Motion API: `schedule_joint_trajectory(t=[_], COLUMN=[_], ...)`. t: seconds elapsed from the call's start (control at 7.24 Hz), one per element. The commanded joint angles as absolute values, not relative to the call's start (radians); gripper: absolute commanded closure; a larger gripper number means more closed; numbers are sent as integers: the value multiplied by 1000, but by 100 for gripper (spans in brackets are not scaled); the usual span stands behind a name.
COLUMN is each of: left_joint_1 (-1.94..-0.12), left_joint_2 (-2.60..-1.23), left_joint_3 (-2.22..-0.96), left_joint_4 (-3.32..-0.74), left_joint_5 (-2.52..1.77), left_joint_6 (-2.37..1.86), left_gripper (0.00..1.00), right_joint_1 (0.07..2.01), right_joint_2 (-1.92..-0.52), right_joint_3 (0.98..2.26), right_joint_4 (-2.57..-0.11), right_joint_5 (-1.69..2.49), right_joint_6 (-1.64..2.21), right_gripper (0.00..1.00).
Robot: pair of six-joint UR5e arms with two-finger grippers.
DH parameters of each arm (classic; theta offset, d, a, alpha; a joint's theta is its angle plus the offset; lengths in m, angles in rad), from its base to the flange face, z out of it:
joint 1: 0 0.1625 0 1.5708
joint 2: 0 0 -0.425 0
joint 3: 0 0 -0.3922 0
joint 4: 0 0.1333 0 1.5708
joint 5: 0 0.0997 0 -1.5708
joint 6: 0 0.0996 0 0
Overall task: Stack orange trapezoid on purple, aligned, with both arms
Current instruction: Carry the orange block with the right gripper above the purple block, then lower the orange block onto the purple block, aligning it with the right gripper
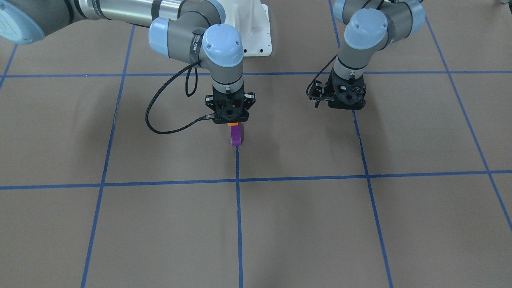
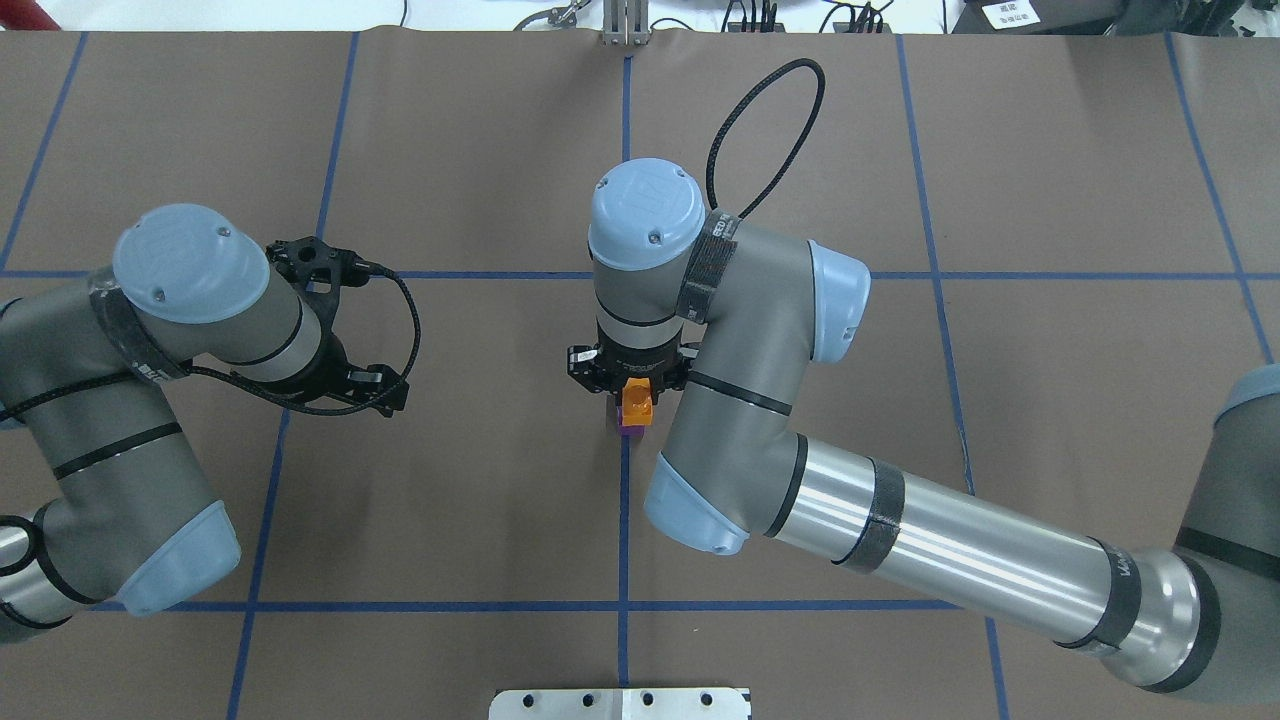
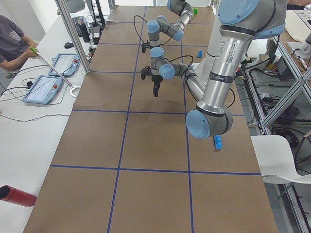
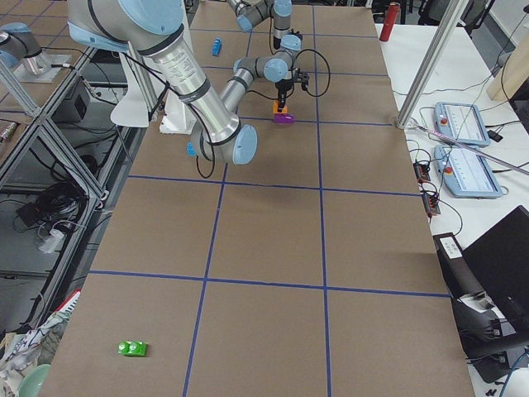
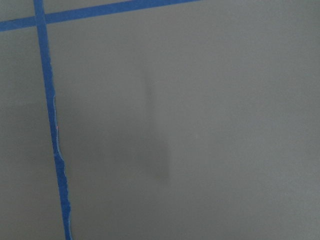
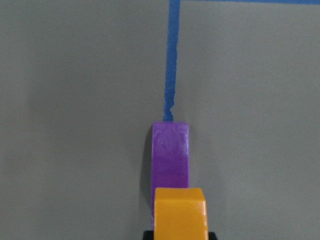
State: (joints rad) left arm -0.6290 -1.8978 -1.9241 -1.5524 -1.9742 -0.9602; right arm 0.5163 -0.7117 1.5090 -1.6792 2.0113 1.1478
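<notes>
The orange trapezoid (image 1: 232, 124) is held in my right gripper (image 1: 232, 120), which is shut on it near the table's centre line. It sits right on top of, or just above, the purple brick (image 1: 236, 135), which stands on the table at the end of a blue tape line. In the right wrist view the orange brick (image 6: 180, 212) is in front of the purple one (image 6: 171, 152), in line with it. Seen from overhead, orange (image 2: 636, 394) covers most of purple (image 2: 630, 426). My left gripper (image 1: 346, 103) hangs apart over bare table; its fingers are open.
The white robot base (image 1: 256, 32) is behind the bricks. A blue brick (image 3: 218, 142) lies near the left arm's base, and a green brick (image 4: 132, 348) lies far off at the table's right end. Blue tape lines grid the brown table (image 1: 304, 224).
</notes>
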Motion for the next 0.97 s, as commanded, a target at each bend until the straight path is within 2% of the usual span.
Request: schedule_joint_trajectory(t=[0.0, 0.83], left_joint_1=[-629, -629], left_joint_2=[-1898, -1896], left_joint_3=[-1925, -1924], left_joint_4=[-1552, -1554], left_joint_5=[-1974, -1974], left_joint_6=[-963, -963], left_gripper=[1, 1], right_joint_1=[515, 518], right_joint_2=[-674, -669], right_joint_3=[1467, 1447], right_joint_4=[-1680, -1680], right_joint_5=[2003, 1994], right_joint_6=[1147, 1131], right_gripper=[100, 100])
